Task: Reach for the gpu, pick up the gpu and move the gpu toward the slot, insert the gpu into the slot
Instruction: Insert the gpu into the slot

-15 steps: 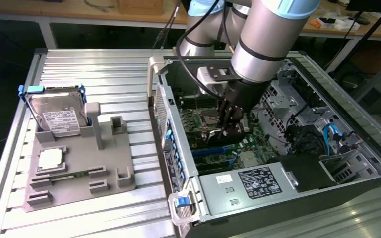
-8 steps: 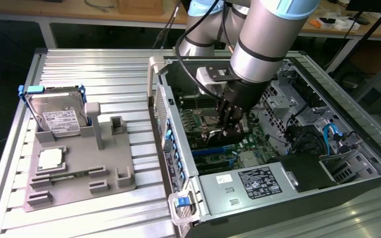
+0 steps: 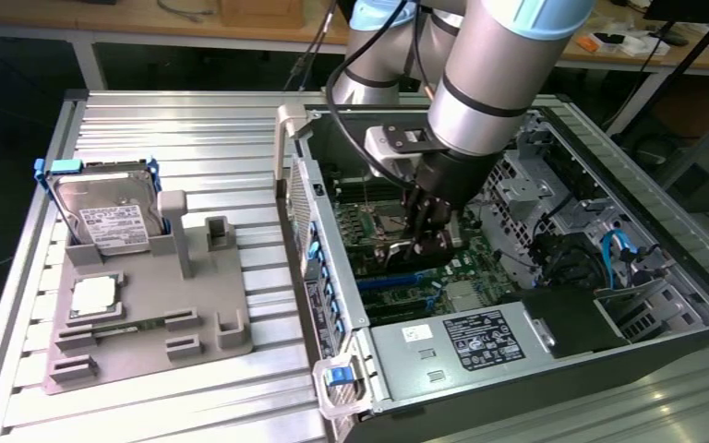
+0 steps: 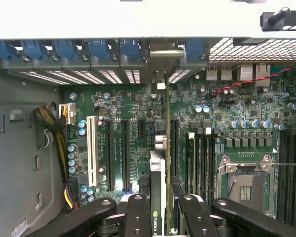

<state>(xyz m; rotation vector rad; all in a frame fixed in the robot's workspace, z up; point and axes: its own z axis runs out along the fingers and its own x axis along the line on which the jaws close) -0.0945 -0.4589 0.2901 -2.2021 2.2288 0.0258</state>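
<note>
Gpu (image 4: 158, 187) stands on edge inside the case (image 3: 552, 406), over the motherboard (image 4: 138, 106), clamped between the gripper's (image 4: 164, 219) two black fingers (image 4: 138, 217). The pincer is closed partway, one pad against each face of the card. The card's thin upper edge runs straight toward the case's rear wall (image 4: 89, 76), where its grey bracket (image 4: 160, 57) sits in the gap between the vented slot covers. Its lower edge lines up just beside a long black slot (image 4: 174, 148); whether it is seated there I cannot tell. To one side of the card, two more black slots and a white slot (image 4: 92, 148) lie bare, with a cable bundle (image 4: 54, 128) beyond them by the case's side wall. To the other side, low memory slots and the CPU socket (image 4: 244, 190) leave room above the board. In the exterior view the arm (image 3: 490, 83) drops steeply into the case's open top, the gripper (image 3: 423, 240) near the middle, apart from the walls. Outside the case, a hard drive (image 3: 114, 221) stands in a grey holder (image 3: 145, 314).
</note>
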